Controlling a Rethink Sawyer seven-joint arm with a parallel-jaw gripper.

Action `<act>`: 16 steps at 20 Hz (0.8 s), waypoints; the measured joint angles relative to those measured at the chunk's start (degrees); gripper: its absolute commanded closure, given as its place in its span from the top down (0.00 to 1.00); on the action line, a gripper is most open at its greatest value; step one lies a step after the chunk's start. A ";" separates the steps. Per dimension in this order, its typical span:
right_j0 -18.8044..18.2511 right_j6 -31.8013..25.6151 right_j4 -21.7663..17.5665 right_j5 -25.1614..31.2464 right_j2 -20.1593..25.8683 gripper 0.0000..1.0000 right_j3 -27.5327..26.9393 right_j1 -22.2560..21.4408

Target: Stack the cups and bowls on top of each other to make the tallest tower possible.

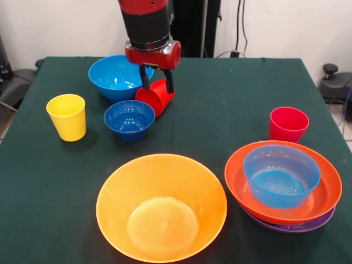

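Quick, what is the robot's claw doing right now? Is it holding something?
Gripper: open and empty above the red cup, which lies on its side on the table, beside the small dark blue bowl.

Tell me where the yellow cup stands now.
In the front view, the yellow cup stands upright at the table's left side, left of the small dark blue bowl.

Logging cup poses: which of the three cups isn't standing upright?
The red cup under the gripper, lying on its side; the yellow cup and pinkish-red cup stand upright.
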 measured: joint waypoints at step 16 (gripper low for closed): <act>-2.03 0.00 0.12 0.02 1.73 1.00 8.25 -12.09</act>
